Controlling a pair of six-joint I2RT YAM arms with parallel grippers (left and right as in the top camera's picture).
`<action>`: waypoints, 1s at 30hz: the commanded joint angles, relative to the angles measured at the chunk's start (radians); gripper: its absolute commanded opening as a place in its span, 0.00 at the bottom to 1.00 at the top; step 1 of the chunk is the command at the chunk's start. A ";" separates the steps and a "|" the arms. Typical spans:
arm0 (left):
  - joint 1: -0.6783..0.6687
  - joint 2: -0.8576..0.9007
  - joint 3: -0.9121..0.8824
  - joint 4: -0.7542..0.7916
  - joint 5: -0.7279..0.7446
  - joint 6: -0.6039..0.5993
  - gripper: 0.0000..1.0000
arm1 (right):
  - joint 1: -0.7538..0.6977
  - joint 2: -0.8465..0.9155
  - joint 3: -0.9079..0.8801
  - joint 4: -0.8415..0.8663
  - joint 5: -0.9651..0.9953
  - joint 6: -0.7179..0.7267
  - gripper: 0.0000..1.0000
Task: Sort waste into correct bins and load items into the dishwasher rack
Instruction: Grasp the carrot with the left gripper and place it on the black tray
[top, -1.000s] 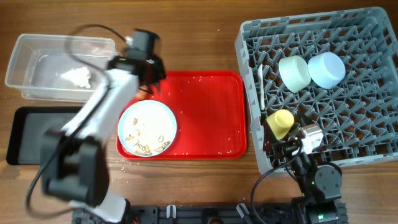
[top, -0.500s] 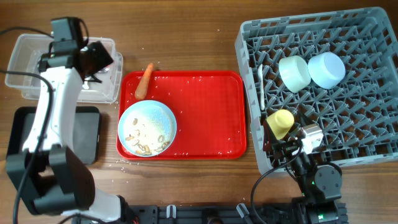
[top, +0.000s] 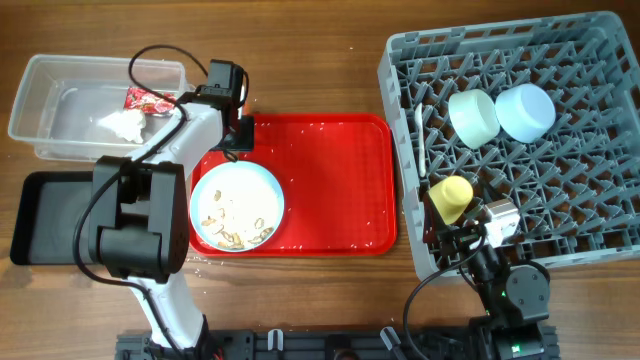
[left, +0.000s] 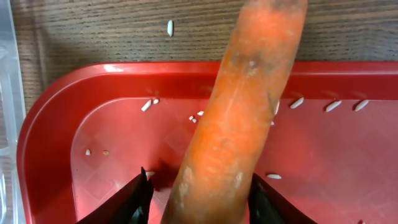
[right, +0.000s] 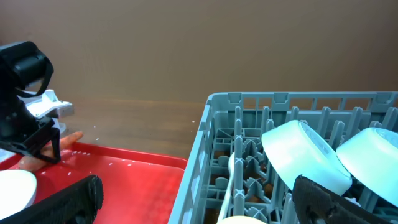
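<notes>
Left gripper (left: 199, 202) straddles the carrot (left: 239, 118) at the far-left corner of the red tray (left: 50, 137). Jaws are partly open: one finger meets the carrot and a gap shows at the other. The carrot lies across the tray rim. Right gripper (right: 196, 193) is wide open and empty, at the near edge of the rack (right: 205, 124).

wooden table (top: 300, 70) | on it: clear tub (top: 30, 125); black tray (top: 50, 215); red tray (top: 330, 180); grey rack (top: 400, 60); stray rice grains (left: 170, 27)
</notes>
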 joint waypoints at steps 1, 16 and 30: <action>0.005 0.007 0.022 0.013 -0.080 -0.037 0.38 | -0.004 -0.010 -0.001 0.003 -0.013 0.014 1.00; 0.007 -0.307 0.116 -0.209 -0.043 -0.180 0.57 | -0.004 -0.010 -0.001 0.003 -0.013 0.014 1.00; 0.010 0.056 0.054 -0.144 -0.058 -0.132 0.31 | -0.004 -0.010 -0.001 0.003 -0.013 0.014 1.00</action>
